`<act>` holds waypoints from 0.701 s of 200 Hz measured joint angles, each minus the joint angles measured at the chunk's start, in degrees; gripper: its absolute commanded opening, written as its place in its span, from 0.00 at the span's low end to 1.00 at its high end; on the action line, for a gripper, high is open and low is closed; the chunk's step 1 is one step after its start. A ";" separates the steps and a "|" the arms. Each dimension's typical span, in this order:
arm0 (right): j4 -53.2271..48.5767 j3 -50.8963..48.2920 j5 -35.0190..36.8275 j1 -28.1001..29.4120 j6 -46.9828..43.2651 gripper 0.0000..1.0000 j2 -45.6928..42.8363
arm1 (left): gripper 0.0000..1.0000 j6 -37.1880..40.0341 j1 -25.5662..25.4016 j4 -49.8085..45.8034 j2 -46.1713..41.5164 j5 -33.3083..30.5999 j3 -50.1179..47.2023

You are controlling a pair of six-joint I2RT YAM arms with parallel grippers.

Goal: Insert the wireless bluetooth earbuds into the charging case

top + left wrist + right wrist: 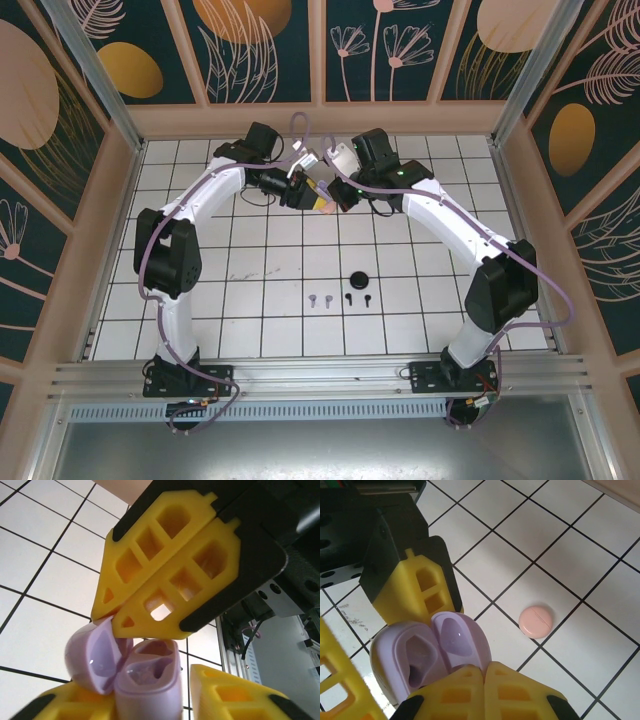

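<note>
Left gripper clasps the open, glossy lilac plastic clamshell case narrowly. Right gripper, pinched closed, touches its lid. Tiny lilac stemmed earbuds and black stemmed earbuds lie on the white tiled table.

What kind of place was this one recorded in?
Probably a purpose-built robot test cell: a white tiled table boxed in by leaf-patterned wall panels, with a metal rail at the near edge carrying the left arm and right arm side by side.
</note>
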 measured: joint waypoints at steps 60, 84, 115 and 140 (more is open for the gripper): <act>0.04 0.46 1.57 0.02 0.48 0.30 -0.09 | 0.09 -0.20 0.22 1.44 0.39 0.68 -0.07; 0.00 0.66 3.15 -0.83 1.75 0.43 -0.52 | 0.03 -3.08 0.31 7.54 -0.22 1.70 -3.21; 0.61 -0.94 3.17 -1.09 5.22 0.52 -4.68 | 0.00 -13.99 0.83 24.39 -4.92 1.40 -14.53; 1.53 -5.75 2.86 -1.14 8.85 0.55 -11.76 | 0.00 -21.35 2.58 36.22 -8.70 -0.50 -19.96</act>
